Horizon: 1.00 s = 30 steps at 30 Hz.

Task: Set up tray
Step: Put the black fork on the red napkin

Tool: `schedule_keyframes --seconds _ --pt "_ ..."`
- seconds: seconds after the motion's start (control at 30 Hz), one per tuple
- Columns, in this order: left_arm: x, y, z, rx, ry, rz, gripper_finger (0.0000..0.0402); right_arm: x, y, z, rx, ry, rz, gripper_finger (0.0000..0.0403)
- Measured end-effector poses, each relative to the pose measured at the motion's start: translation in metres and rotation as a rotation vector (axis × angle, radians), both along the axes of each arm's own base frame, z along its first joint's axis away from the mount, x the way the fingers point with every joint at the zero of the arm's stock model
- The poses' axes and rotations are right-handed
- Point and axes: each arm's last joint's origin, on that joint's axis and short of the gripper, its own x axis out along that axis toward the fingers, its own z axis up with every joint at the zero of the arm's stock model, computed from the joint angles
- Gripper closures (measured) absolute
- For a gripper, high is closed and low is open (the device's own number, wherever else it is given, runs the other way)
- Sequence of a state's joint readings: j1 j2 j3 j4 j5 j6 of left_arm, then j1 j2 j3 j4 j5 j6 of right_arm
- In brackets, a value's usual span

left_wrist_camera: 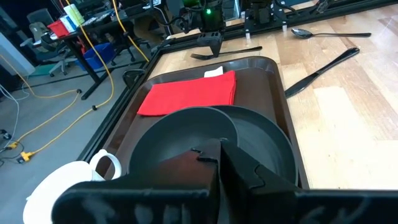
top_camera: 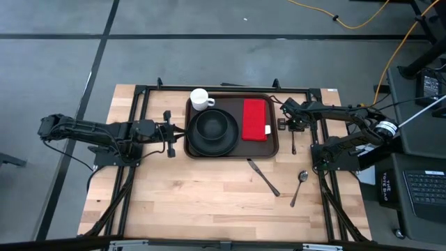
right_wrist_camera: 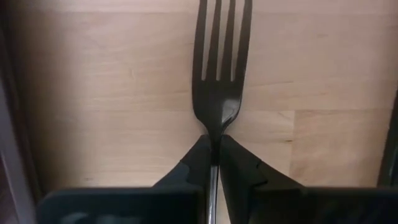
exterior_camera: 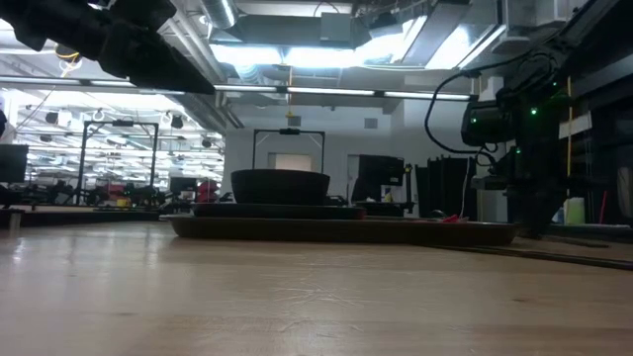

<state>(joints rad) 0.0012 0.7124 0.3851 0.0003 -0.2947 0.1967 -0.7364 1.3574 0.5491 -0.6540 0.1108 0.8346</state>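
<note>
The dark brown tray lies mid-table and carries a black bowl on a round plate, a red folded napkin and a white mug. My right gripper stands just right of the tray, shut on a dark fork. The fork also shows past the tray's rim. My left gripper hovers just off the tray's left edge with its fingers shut, pointing at the bowl. I cannot tell whether it touches the tray's rim. My right gripper pinches the fork between its two fingers at the neck, just behind the tines. The fingers come from above, pointing down. The fork lies level, tines toward the table's far edge and handle toward the near edge. Whether it rests on the wood I cannot tell.
A knife and a spoon lie on the bare wood near the tray's near right corner. Black frame rails run along the table's left and right sides. Open wood lies toward the near edge.
</note>
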Motion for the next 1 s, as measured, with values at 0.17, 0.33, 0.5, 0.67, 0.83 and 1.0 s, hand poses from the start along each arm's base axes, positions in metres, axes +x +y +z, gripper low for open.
schedule_keyframes --seconds 0.17,0.33,0.5,0.67,0.83,1.0 --pt "0.0 0.0 0.0 0.0 0.0 0.0 0.0399 0.001 -0.001 0.007 -0.015 -0.011 0.031 0.038" --pt "0.0 0.0 0.0 0.0 0.0 0.0 0.0396 0.003 -0.003 0.016 -0.049 -0.04 0.06 0.0379" --pt "0.0 0.0 0.0 0.0 0.0 0.0 0.0398 0.006 -0.001 0.02 -0.06 -0.049 0.099 0.0381" --pt "0.0 0.0 0.0 0.0 0.0 0.0 0.0396 0.009 0.003 0.02 -0.045 -0.056 0.129 0.0378" --pt "0.0 0.0 0.0 0.0 0.0 0.0 0.0397 0.011 0.006 0.02 -0.046 -0.055 0.157 0.038" --pt "0.0 0.0 0.0 0.0 0.0 0.0 0.0399 0.012 0.009 0.021 -0.033 -0.042 0.187 0.0379"
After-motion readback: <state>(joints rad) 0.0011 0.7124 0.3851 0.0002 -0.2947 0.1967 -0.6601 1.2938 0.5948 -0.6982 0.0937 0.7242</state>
